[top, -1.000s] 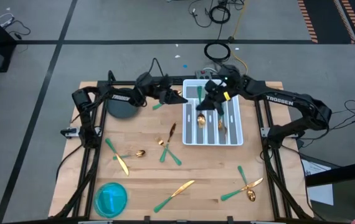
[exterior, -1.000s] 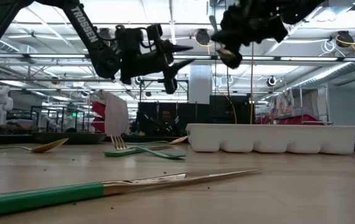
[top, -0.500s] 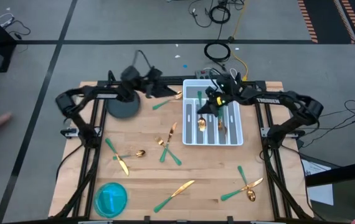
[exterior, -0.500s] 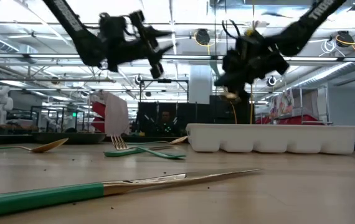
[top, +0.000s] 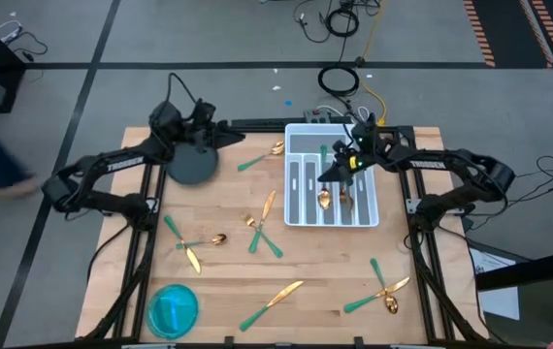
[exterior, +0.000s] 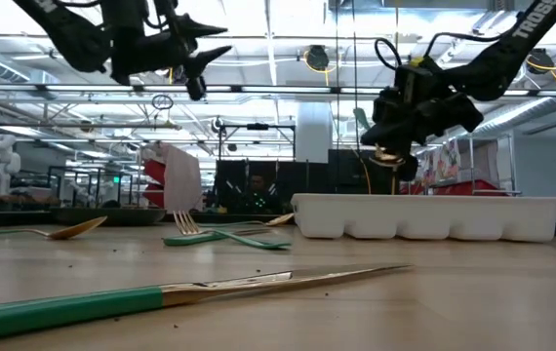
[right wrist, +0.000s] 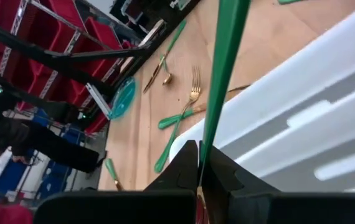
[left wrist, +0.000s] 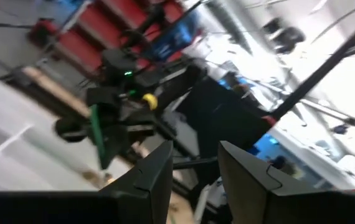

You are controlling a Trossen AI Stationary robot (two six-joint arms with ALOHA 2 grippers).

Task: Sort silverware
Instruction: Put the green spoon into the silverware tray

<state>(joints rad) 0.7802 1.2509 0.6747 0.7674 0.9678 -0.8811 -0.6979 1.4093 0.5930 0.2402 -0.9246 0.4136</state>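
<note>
Right claw [top: 342,167] clamps a light, stiff, slippery spoon [right wrist: 223,68] mid-handle above the tray [top: 366,215]; left claw [top: 226,137] gapes empty beside the tray.

The wooden table [top: 315,271] holds a white tray [top: 366,211], a blue bowl [top: 173,308] and scattered silverware [top: 272,299]

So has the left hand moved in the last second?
Yes. In the overhead view the left hand, empty, has pulled back leftward from the white tray and now sits by the dark round base at the table's far edge.
</note>
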